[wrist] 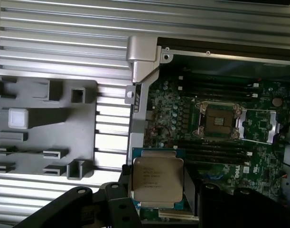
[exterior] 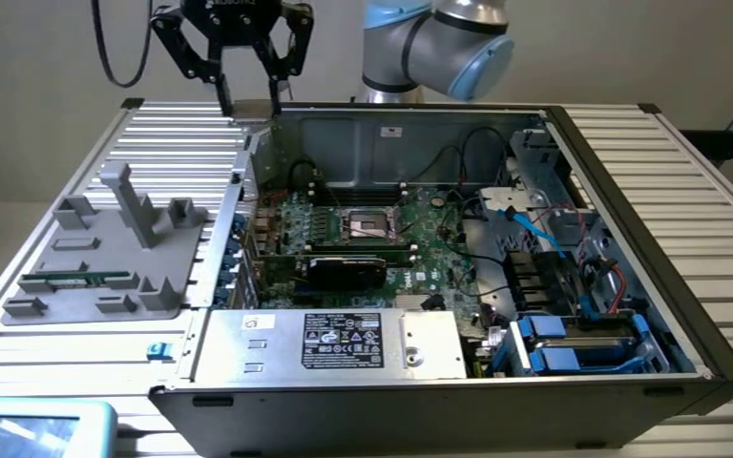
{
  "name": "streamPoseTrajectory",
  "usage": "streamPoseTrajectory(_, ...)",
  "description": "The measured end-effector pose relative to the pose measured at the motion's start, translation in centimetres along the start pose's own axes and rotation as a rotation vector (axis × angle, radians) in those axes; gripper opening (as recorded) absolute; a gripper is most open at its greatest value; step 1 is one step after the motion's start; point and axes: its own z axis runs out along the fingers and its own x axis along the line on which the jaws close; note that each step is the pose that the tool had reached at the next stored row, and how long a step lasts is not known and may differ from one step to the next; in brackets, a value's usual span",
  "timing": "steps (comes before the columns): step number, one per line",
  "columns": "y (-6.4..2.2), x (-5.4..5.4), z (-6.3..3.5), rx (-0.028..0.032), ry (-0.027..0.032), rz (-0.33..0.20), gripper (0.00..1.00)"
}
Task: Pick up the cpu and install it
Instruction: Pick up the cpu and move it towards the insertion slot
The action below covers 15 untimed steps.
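Clamped in the downward-pointing gripper (exterior: 252,95), the cpu (wrist: 156,178) hangs flat above a corner of the open computer case (exterior: 469,410).

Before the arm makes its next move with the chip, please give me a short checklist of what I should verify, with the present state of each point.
1. Small flat square silver-topped cpu gripped by the black tool: ok, it sits between the fingers, clear of the grey plastic tray.
2. Square metal-framed socket empty: ok, its centre is bare.
3. Tool over the socket: not ok, it hangs near the open computer case's rear corner, on the exterior view's left.
4. Corner mark of the cpu matched to the socket: cannot tell.
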Motion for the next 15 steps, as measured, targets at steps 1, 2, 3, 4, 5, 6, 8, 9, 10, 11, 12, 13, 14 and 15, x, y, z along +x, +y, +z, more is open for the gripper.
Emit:
streamPoseTrajectory(1, -0.02, -0.4, 0.0, 0.0, -0.0001, 0.0, 0.53)
streamPoseTrajectory(2, -0.05, -0.7, 0.0, 0.0, -0.0002, 0.0, 0.53)
streamPoseTrajectory(3, -0.07, -1.2, 0.01, -0.0001, -0.0004, -0.001, 0.53)
streamPoseTrajectory(4, -0.1, -1.5, 0.01, -0.0001, -0.0006, -0.001, 0.53)
streamPoseTrajectory(5, -0.13, -1.9, 0.0, 0.0, -0.0006, -0.001, 0.53)
streamPoseTrajectory(6, -0.15, -2.3, 0.0, 0.0, -0.0007, -0.002, 0.53)
streamPoseTrajectory(8, -0.2, -3.1, 0.01, 0.0, -0.001, -0.002, 0.53)
streamPoseTrajectory(9, -0.23, -3.5, 0.01, 0.0, -0.001, -0.002, 0.53)
streamPoseTrajectory(10, -0.26, -3.9, 0.01, 0.0001, -0.0011, -0.003, 0.53)
streamPoseTrajectory(11, -0.28, -4.3, 0.01, 0.0, -0.0012, -0.003, 0.53)
streamPoseTrajectory(12, -0.31, -4.7, 0.01, 0.0, -0.0012, -0.003, 0.53)
streamPoseTrajectory(13, -0.34, -5.2, 0.02, 0.0, -0.0013, -0.003, 0.53)
streamPoseTrajectory(14, -0.37, -5.6, 0.01, 0.0, -0.0013, -0.003, 0.53)
streamPoseTrajectory(15, -0.4, -6.0, 0.02, 0.0, -0.0013, -0.003, 0.53)
